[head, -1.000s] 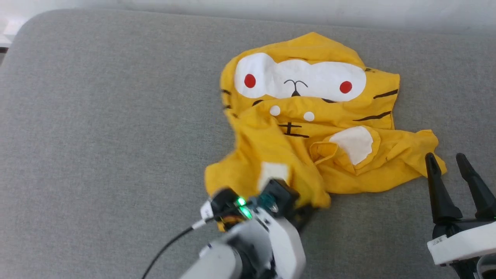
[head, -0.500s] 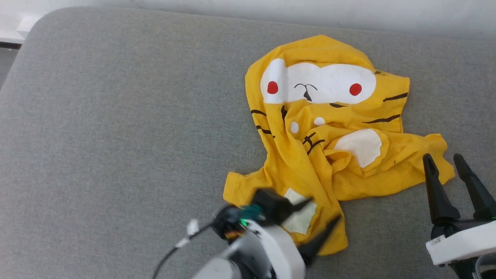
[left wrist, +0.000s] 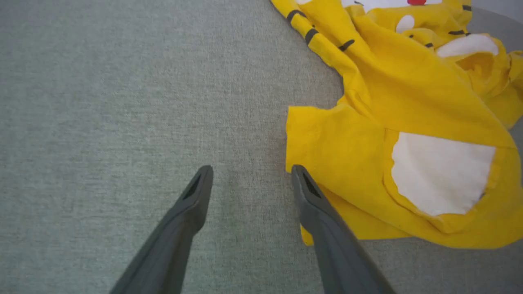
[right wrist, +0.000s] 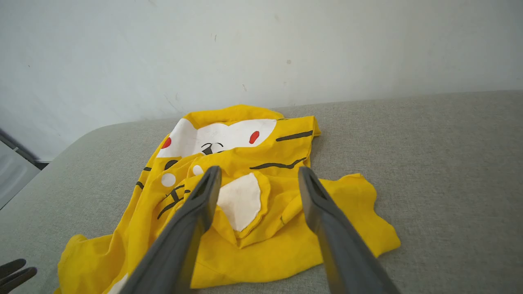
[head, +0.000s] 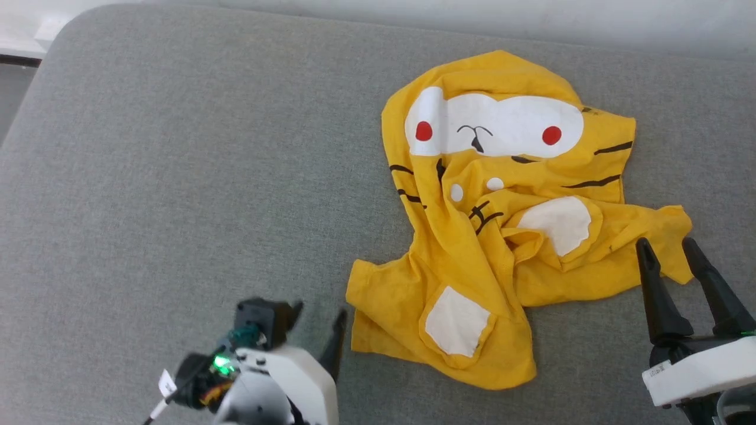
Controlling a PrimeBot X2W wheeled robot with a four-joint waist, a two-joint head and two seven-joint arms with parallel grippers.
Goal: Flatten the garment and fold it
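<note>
The garment [head: 472, 248] is a bright yellow T-shirt lying crumpled on the grey cushion, cartoon face up, with white patches, red dots and black stripes showing. My left gripper [head: 319, 313] stands open and empty just left of the shirt's near-left corner. In the left wrist view, the left gripper [left wrist: 251, 169] has its right finger at the edge of the garment [left wrist: 355, 143]. My right gripper [head: 664, 243] is open and empty, fingertips at the shirt's right edge. In the right wrist view, the right gripper [right wrist: 259, 170] frames the rumpled garment [right wrist: 265, 245] with its fingers.
The grey cushion [head: 177, 177] stretches wide to the left of the shirt. Its rounded far-left corner [head: 65, 29] drops off to a dark gap. A white wall [right wrist: 261, 49] rises behind the cushion's back edge. The left gripper's fingertips [right wrist: 14, 271] show at the right wrist view's lower left.
My left gripper opened, let go of the shirt's near corner and drew back to the left. The corner now lies flat on the cushion. The right gripper has hardly moved.
</note>
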